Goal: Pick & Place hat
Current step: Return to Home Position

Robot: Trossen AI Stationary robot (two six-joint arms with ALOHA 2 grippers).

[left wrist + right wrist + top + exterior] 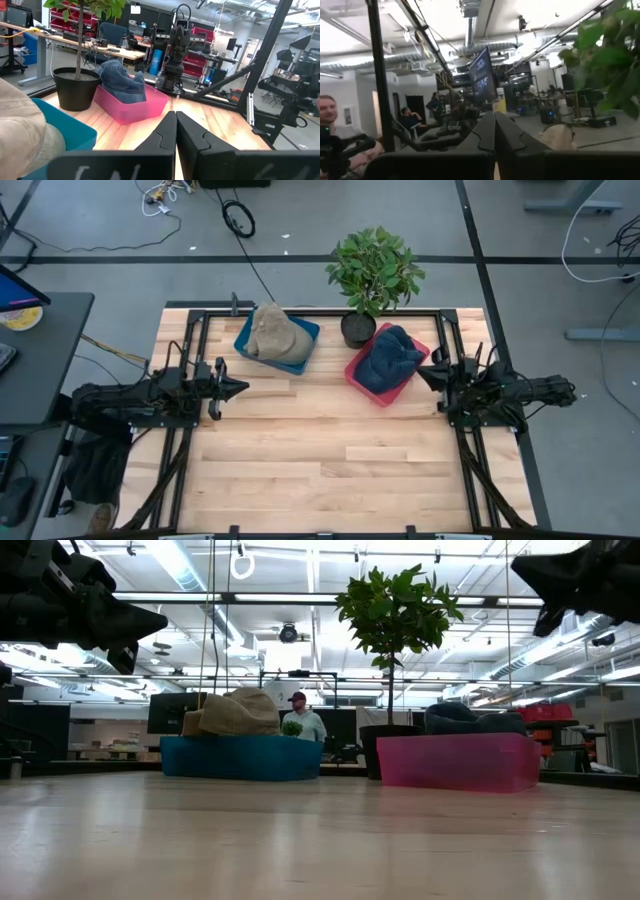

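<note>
**Caps binned, both arms resting at the table's sides**

The brown cap lies heaped in the blue bin at the far side of the table, which is where the job wants it. It rises above the rim, so it looks dropped in rather than tucked. Past the potted plant, a blue hat fills the pink bin. No loose headwear shows on the wood, so the sorting looks finished.

The left gripper hovers near the table's left edge, just short of the blue bin, its fingers pressed together on nothing. The right gripper mirrors it at the right edge, beside the pink bin, fingers likewise together and empty. Both arms lie folded toward their mounts, which reads as a rest pose: clear of the bins, with no grasp to prepare.
</note>
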